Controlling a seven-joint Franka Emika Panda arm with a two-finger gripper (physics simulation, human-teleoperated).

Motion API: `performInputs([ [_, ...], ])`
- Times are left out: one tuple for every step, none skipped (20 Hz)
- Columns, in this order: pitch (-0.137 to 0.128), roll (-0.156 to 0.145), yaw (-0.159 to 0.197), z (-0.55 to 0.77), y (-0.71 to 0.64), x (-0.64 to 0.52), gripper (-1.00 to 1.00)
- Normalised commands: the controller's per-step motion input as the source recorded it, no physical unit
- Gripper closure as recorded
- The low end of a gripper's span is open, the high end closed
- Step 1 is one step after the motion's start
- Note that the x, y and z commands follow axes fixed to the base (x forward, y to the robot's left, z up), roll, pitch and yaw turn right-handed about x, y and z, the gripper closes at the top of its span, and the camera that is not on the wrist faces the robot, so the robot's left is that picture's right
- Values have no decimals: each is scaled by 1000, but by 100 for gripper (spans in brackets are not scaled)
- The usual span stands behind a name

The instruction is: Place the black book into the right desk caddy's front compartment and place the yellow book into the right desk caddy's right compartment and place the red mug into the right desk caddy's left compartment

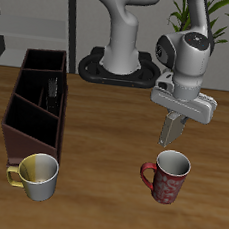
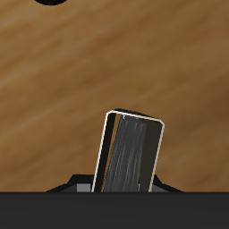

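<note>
Wrist view — gripper (image 1: 173,130) clamped on the yellow book (image 2: 130,154), arm upright above the red mug (image 1: 167,178)

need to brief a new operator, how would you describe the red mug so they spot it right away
Start at the long dark right desk caddy, then look across the wooden table to the mug standing apart near the front edge, just below the pincer. That red mug is dark mottled red with a pale grey inside; the mug beside the caddy is yellow-cream.

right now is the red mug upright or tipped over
Upright: the red mug stands on its base, open mouth facing up.
</note>
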Motion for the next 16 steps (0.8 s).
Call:
performInputs([
  [-24,17,2,104,-121,11,100],
  [-116,5,116,451,-380,-266,100],
  [-50,15,78,274,-258,-125,100],
  [0,74,31,125,-81,-30,100],
  [-34,188,202,322,-88,-175,100],
  [-81,143,315,317,-181,-253,100],
  [-155,-96,99,378,-607,-300,100],
  [-8,183,173,291,-331,-153,100],
  [0,0,0,0,0,0,100],
  [0,0,0,0,0,0,100],
  [-71,-3,508,952,-2346,-331,100],
  [46,-67,109,256,-1068,-138,100],
  [-7,-77,59,151,-452,-119,100],
  [37,-17,226,263,-1123,-244,100],
  [168,18,100,62,-888,-392,100],
  [-148,-39,426,420,-846,-479,100],
])
